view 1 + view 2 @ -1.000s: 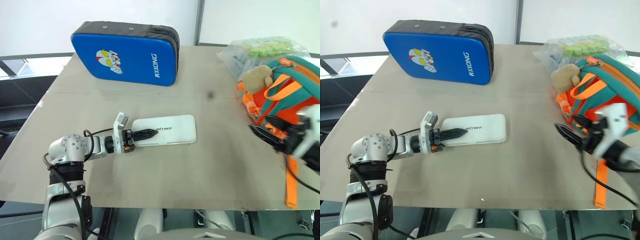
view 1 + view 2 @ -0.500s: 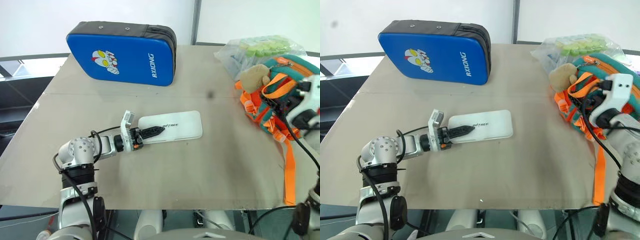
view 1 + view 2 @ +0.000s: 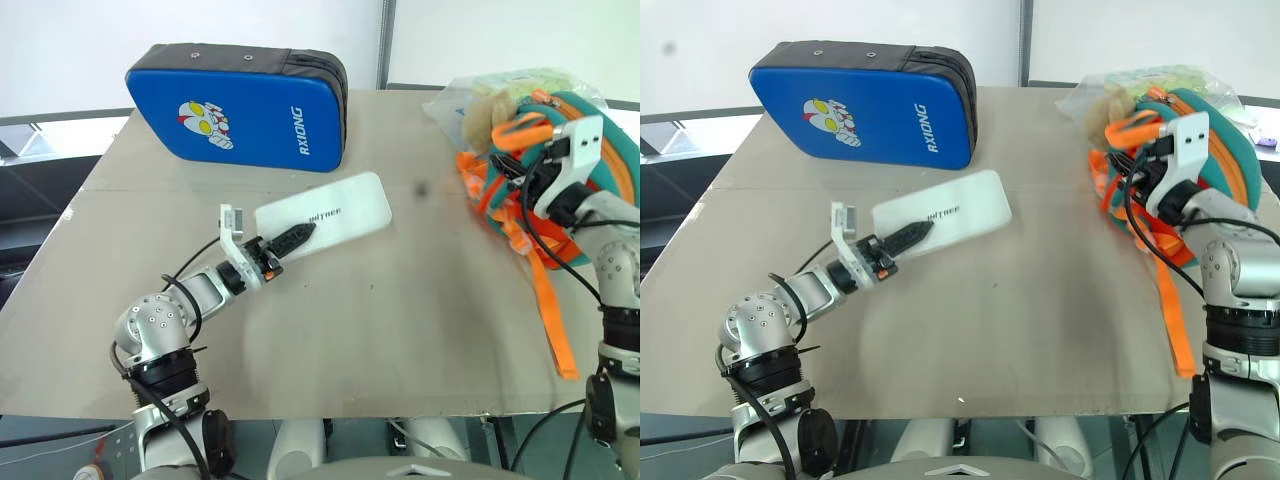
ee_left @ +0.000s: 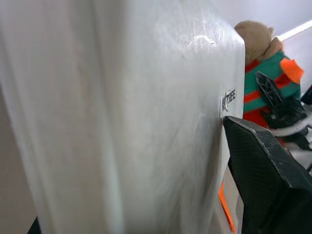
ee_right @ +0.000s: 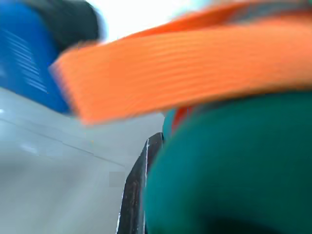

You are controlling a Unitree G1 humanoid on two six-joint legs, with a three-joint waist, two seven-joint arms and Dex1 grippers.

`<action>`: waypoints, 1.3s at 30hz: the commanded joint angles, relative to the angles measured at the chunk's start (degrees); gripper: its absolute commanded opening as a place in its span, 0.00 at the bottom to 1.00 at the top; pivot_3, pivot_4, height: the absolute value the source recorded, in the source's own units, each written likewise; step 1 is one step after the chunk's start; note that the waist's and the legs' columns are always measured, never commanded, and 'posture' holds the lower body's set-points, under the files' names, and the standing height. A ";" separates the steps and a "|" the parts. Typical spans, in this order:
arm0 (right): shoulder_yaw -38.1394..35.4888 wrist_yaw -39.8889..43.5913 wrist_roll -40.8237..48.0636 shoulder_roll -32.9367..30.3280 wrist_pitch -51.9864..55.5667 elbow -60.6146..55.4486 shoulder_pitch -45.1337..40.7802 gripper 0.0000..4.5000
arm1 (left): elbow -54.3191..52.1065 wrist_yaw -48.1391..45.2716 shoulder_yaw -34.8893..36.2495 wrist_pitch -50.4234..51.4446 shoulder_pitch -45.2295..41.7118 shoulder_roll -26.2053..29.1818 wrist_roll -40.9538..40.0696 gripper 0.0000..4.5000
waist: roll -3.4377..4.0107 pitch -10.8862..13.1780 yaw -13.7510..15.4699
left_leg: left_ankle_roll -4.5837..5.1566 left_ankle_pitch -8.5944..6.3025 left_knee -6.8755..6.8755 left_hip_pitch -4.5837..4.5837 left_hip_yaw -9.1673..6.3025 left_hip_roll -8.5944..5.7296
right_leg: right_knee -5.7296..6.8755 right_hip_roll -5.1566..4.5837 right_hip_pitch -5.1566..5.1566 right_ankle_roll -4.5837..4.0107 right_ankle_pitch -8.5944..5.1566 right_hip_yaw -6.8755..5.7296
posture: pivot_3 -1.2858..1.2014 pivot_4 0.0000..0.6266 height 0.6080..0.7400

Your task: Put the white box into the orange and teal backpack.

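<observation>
One flat translucent-white plastic box [image 3: 325, 211], pinched by the left gripper [image 3: 291, 239], now rides tilted, raised off the table. One orange-and-teal fabric backpack [image 3: 560, 150], shifted backward; right gripper [image 3: 1145, 170] pressed together on its teal edge.

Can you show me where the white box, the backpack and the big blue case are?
white box [image 3: 335, 207]: left eye view, its flat top.
backpack [image 3: 1230, 150]: right eye view, teal side.
blue case [image 3: 240, 110]: left eye view, printed front.
</observation>
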 commanded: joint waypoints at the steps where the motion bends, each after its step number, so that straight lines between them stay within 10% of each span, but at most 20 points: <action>1: -3.08 7.67 12.24 0.34 1.80 -5.06 -8.77 0.01 | -0.07 1.12 1.56 -11.47 -4.49 0.66 2.15 0.62 | 0.01 0.15 -0.09 | 0.00 0.00 -0.01 -0.02 -0.04 0.01 | 0.00 0.03 -0.01 -0.01 0.00 -0.04 | 0.52 0.24 1.00; 12: 12.74 22.91 14.45 -8.99 11.38 -17.01 3.11 0.01 | -0.24 -13.00 1.41 -21.81 -2.48 14.63 2.06 0.62 | -0.01 0.24 1.12 | -0.03 -0.01 -0.08 -1.08 -0.14 0.03 | -0.59 -0.31 -0.55 0.05 0.00 -0.49 | 0.52 0.24 1.00; 27: 11.21 21.55 15.15 -4.73 10.64 -13.18 1.27 0.01 | -4.29 -27.19 8.65 -16.86 3.28 33.14 -10.80 0.62 | -0.30 0.40 0.55 | 0.06 -0.04 0.12 -0.59 -0.24 0.09 | -0.35 -0.19 -0.26 -0.01 0.04 -0.51 | 0.52 0.24 1.00; 39: 9.85 22.52 20.44 -3.73 13.78 -13.27 -0.08 0.01 | -10.02 -27.64 -1.52 -32.62 4.68 28.28 1.72 0.62 | -0.30 0.42 1.57 | 0.06 -0.04 0.12 -0.77 -0.11 0.05 | -0.45 -0.26 -0.29 -0.01 0.05 -0.61 | 0.52 0.24 1.00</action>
